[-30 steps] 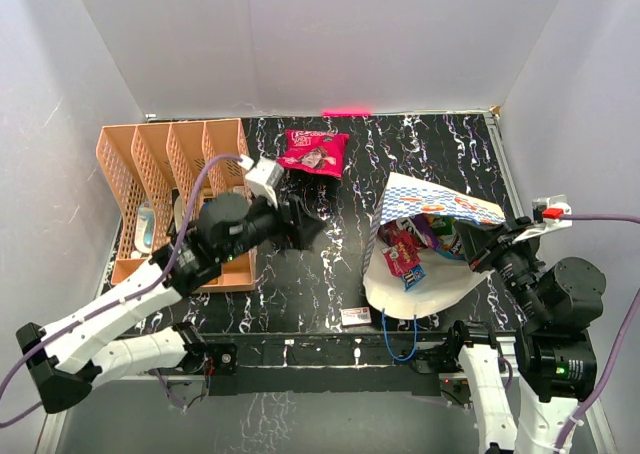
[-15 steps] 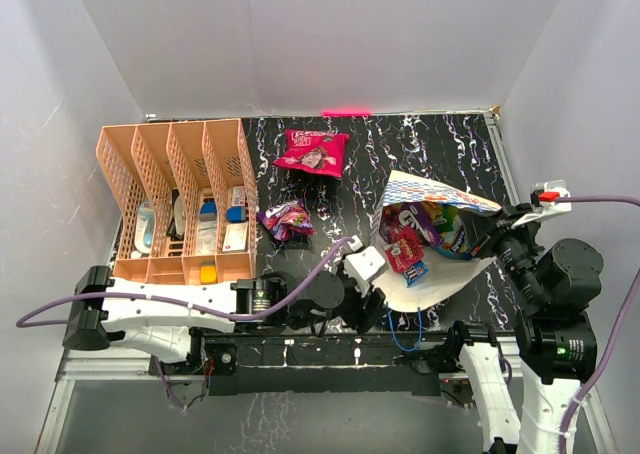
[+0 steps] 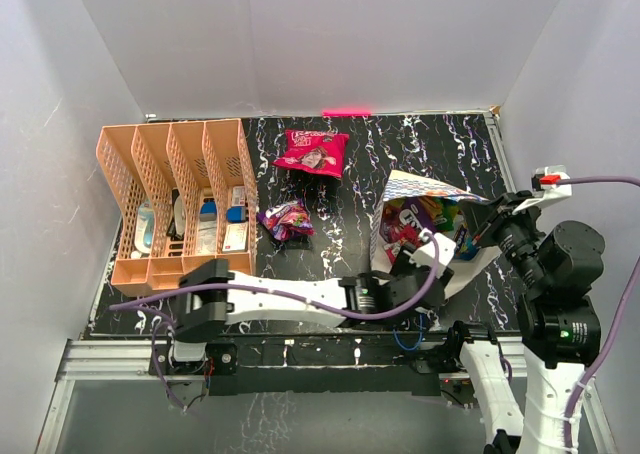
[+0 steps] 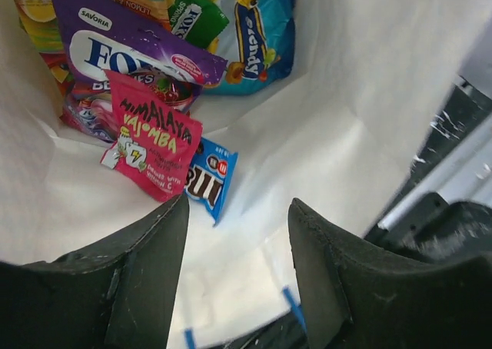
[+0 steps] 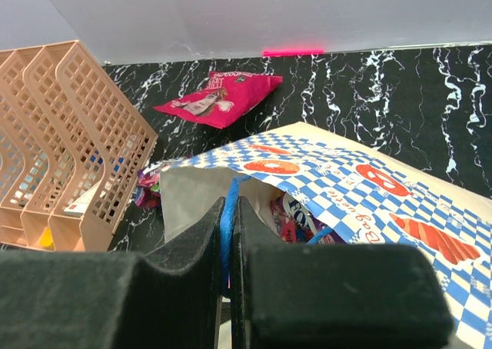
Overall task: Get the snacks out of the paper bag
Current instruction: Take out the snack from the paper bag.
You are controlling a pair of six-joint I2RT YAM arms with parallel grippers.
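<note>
**Black marble tabletop (image 3: 350, 174): left jaws wide inside the paper bag (image 3: 430, 187)**

The left gripper (image 4: 238, 211) sits in the bag's cream mouth, its jaws spread wide and empty. Just ahead of them a pink packet (image 4: 150, 145) overlaps a small blue packet (image 4: 211, 181). Farther ahead, a purple packet (image 4: 131, 49) and a light-blue packet (image 4: 261, 26) are heaped against the bag's end. The right gripper (image 5: 229, 203) is pinched tight on the blue cord handle (image 5: 231, 186), with checkered paper just beyond its tips. Well beyond them a magenta packet (image 5: 219, 99) lies outside the bag, near the peach rack (image 5: 69, 134).
</note>
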